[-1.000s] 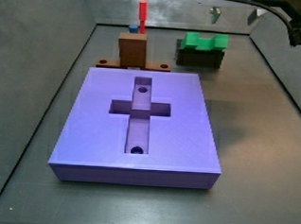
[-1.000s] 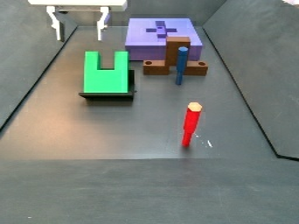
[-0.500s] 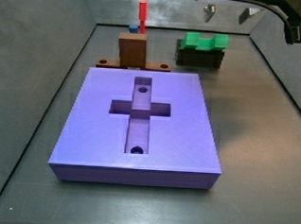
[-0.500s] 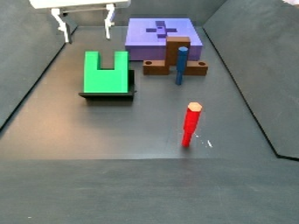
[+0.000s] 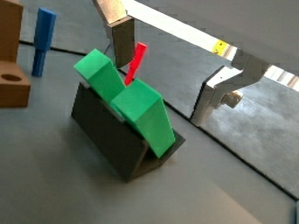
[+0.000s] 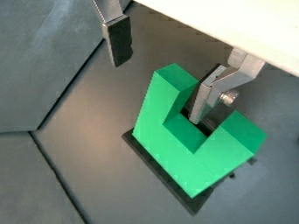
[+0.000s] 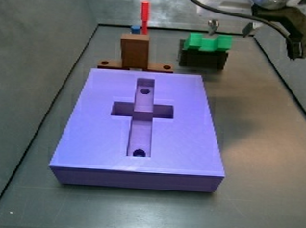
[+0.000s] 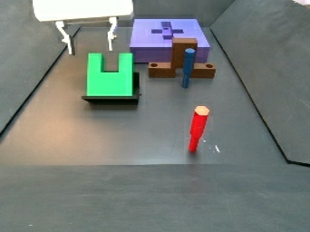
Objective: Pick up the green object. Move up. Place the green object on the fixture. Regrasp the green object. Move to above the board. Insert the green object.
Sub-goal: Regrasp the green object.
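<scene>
The green object (image 8: 109, 74) is a bright U-shaped block standing on the dark fixture (image 8: 112, 97), its prongs pointing up. It also shows in a side view (image 7: 209, 43) on the fixture (image 7: 202, 60), behind the purple board (image 7: 181, 127). My gripper (image 8: 87, 36) is open and empty, hovering just above and behind the green object. In both wrist views the fingers (image 5: 121, 37) (image 6: 117, 39) stand wide apart over the green object (image 5: 122, 92) (image 6: 193, 144), not touching it. In a wrist view one finger (image 6: 208, 101) lies over the notch between the prongs.
A brown block (image 8: 184, 56) with a blue peg (image 8: 188, 72) stands next to the board (image 8: 145, 41), off to one side of the fixture. A thin red peg (image 8: 198, 130) stands upright on the open floor. Grey walls enclose the floor.
My gripper has come down and moved closer over the green object. The green object, the board and the pegs have not moved.
</scene>
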You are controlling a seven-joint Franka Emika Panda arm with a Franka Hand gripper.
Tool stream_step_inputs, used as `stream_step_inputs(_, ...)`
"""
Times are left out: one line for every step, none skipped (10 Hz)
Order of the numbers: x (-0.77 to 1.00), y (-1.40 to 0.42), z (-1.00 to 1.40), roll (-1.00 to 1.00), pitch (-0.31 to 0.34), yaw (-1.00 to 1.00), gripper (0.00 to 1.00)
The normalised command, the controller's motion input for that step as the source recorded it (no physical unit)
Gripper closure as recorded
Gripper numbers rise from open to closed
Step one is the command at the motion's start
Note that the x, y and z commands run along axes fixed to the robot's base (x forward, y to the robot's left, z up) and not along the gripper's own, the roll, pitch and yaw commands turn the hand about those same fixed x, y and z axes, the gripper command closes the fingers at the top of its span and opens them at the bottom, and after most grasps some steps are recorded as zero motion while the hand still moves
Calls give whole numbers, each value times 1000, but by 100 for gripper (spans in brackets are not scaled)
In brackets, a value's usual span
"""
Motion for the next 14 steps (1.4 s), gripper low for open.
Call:
stream_step_inputs(123, -43, -166, 54, 71, 0, 0)
stream_step_inputs(160, -3, -189, 94, 77, 0, 0)
stream_step_inputs(203, 0, -226, 160, 89, 26, 0)
stream_step_inputs(131, 0, -291, 249, 71, 43, 0)
stream_step_inputs(0, 0, -346, 317, 9, 86, 0)
stream_step_inputs(0, -29, -334, 317, 9, 97, 0)
stream_step_inputs(51, -40, -254, 237, 31, 80, 0)
stream_step_inputs(109, 0, -109, 283, 149, 11, 0)
stream_step_inputs(109, 0, 0, 523, 286, 0, 0)
stream_step_inputs(103, 0, 0, 626, 311, 0, 0)
stream_step_inputs(37, 0, 0, 589, 263, 0, 0)
stream_step_inputs(60, 0, -120, 297, 151, 0, 0)
stream_step_inputs(0, 0, -217, 177, 46, 0, 0)
stream_step_inputs(0, 0, -243, 151, 14, 0, 0)
